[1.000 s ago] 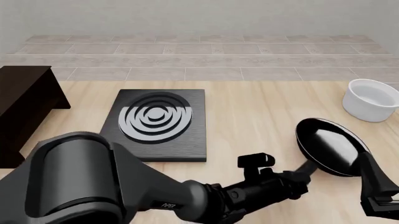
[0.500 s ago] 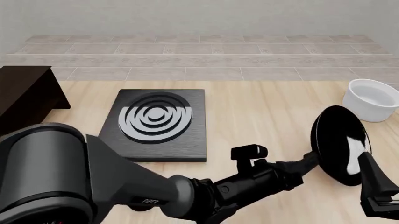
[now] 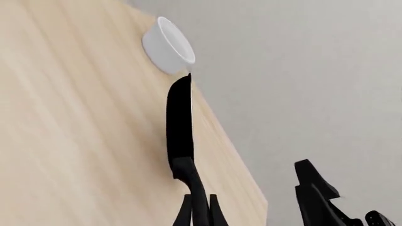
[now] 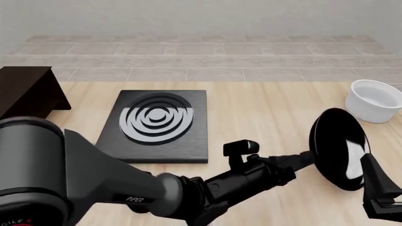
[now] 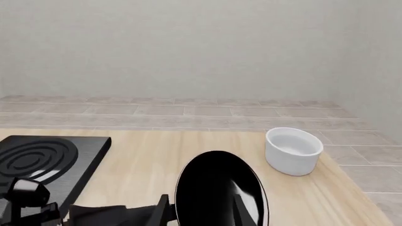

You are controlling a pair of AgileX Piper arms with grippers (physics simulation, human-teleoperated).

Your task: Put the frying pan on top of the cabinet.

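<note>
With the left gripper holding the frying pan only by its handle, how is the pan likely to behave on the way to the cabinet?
The frying pan looks rigid, so it probably won't flex. It is tilted nearly on edge, and the left gripper grips only the handle, so the round body may twist in the grasp. Its glossy finish suggests a slippery hold.

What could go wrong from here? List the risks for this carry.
1. The left gripper pinches only the thin handle while the frying pan is tilted nearly on edge; it may twist or slip in the fingers.
2. The white bowl and the right gripper sit close to the pan; a swing could hit either.
3. The cabinet is at the far left, so the pan must cross over the stove slab.
</note>
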